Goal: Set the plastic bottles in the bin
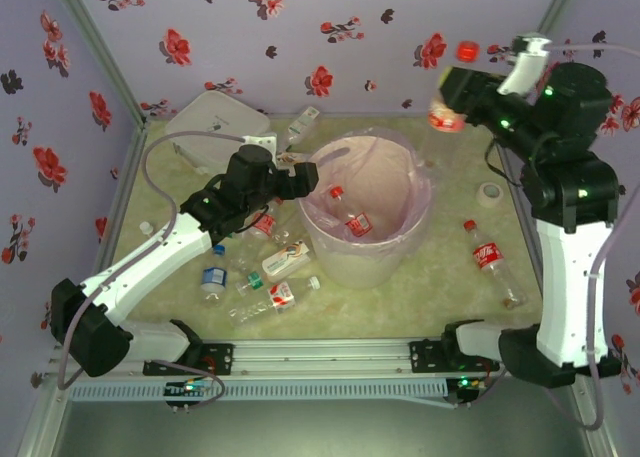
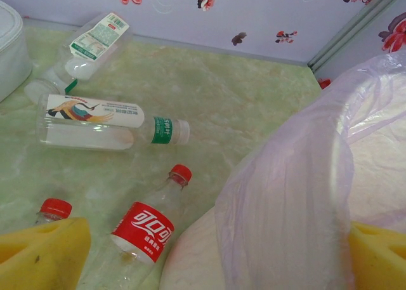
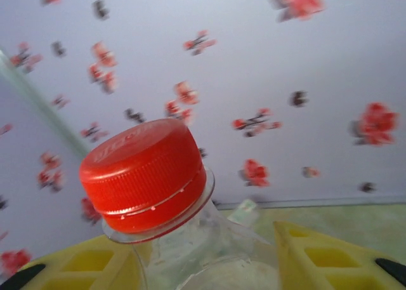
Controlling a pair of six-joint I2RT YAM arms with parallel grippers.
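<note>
The pale green marbled tabletop (image 1: 400, 307) carries the bin (image 1: 340, 267) near its middle. A white box (image 1: 205, 127) sits in the far left corner. Bottles (image 1: 278, 296) lie scattered between the bin and the left edge. One more bottle (image 1: 488, 259) lies toward the right edge, with a tape roll (image 1: 490, 194) beyond it.

At 6 o'clock in the left wrist view, we saw white curly Chinese writing on the red-label bottle (image 2: 143, 230). At 9 o'clock, the bird-label bottle (image 2: 95, 122) had tiny white writing on a green band. At 11 o'clock, the green-and-white-label bottle (image 2: 95, 39) had tiny print. We could not read those two.
</note>
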